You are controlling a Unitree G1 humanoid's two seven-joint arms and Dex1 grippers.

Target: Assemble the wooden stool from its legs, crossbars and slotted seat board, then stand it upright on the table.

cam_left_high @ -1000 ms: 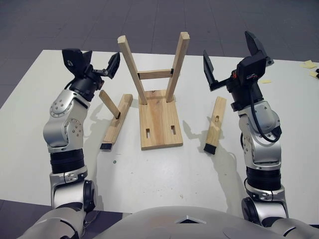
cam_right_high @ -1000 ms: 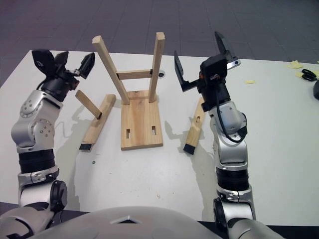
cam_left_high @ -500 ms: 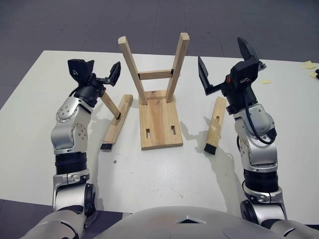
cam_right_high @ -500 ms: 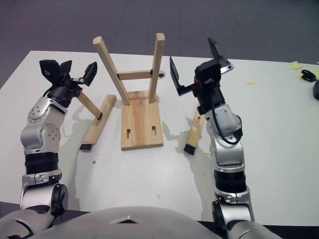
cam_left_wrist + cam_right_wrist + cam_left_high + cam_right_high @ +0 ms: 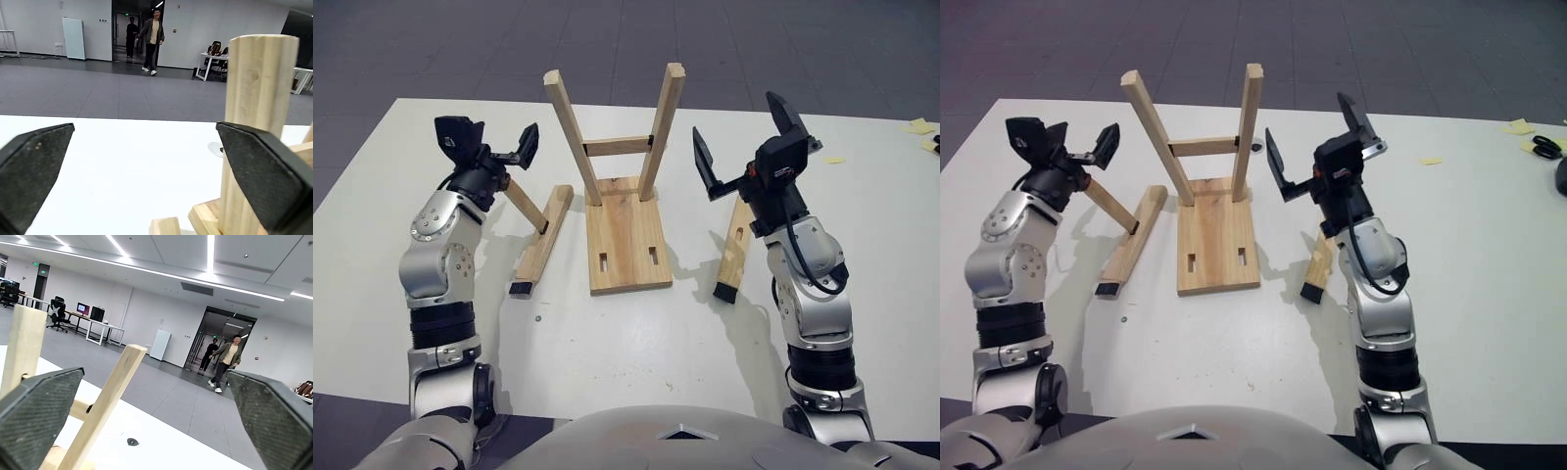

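Observation:
The slotted seat board (image 5: 626,240) lies flat on the white table (image 5: 607,352). Two legs (image 5: 664,127) stand up from its far end, joined by a crossbar (image 5: 619,146). To the board's left lies another leg (image 5: 543,235) with a crossbar stub (image 5: 525,204) slanting up from it. A fourth leg (image 5: 736,245) lies to the board's right. My left gripper (image 5: 489,143) is moving, open, just above the stub's top end. My right gripper (image 5: 742,142) is open above the right leg's far end, beside the upright legs. The left wrist view shows an upright leg (image 5: 259,98) behind one pad (image 5: 264,171).
Yellow paper scraps (image 5: 920,127) and a dark object (image 5: 1560,172) lie at the table's far right edge. A small speck (image 5: 539,317) sits on the table near the left leg's dark foot. The near half of the table is bare.
Both grippers have come down lower. The right gripper has moved left, closer to the upright legs. The left gripper is still moving near the crossbar stub. The wooden parts have not moved.

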